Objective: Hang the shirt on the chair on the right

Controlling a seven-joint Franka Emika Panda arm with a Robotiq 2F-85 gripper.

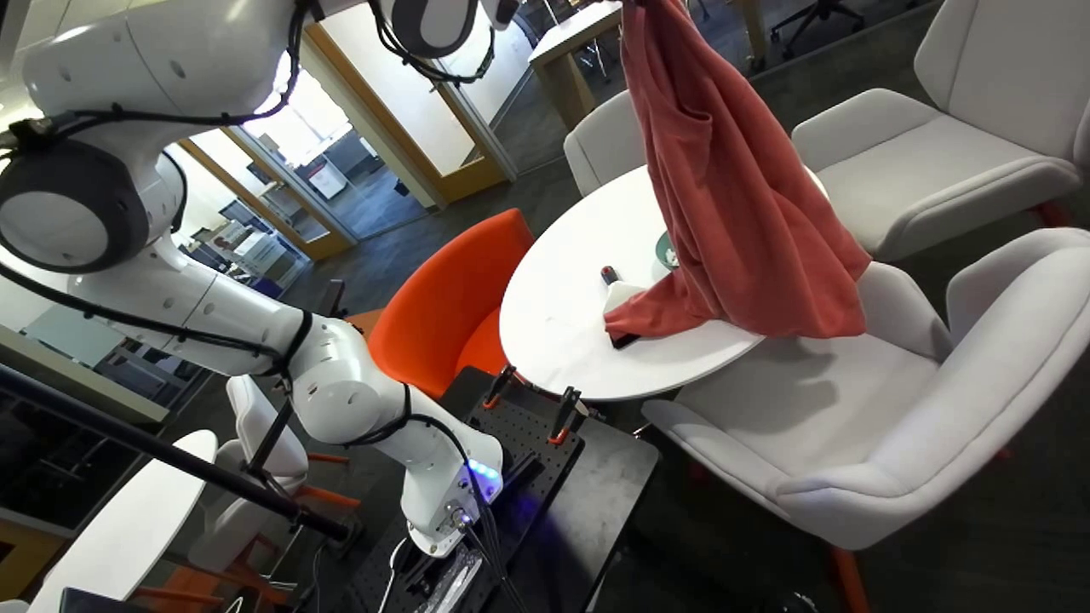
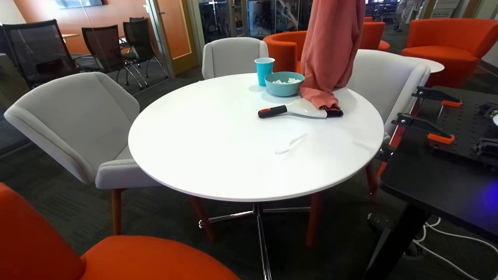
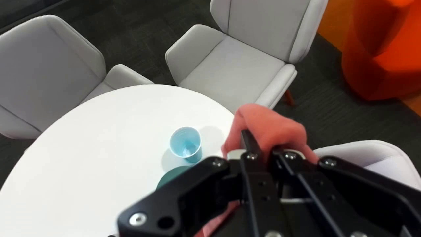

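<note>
Round table (image 2: 214,163), three lookouts
An exterior view looks down aslant past the nearby robot arm (image 1: 341,383); an exterior view, nearly level, faces the table past an orange chair (image 2: 136,258); the wrist view peers closely down over the gripper (image 3: 262,144). All share table and shirt (image 1: 741,196).

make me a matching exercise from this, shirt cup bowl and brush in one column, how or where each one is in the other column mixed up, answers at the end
Column 1
1. shirt
2. cup
3. bowl
4. black-handled brush

Column 2
A. filled with small white pieces
B. lying on the table, partly hidden by a sleeve
C. light blue, standing upright
D. hanging from the claw

Right pairs: 1-D, 2-C, 3-A, 4-B
</note>
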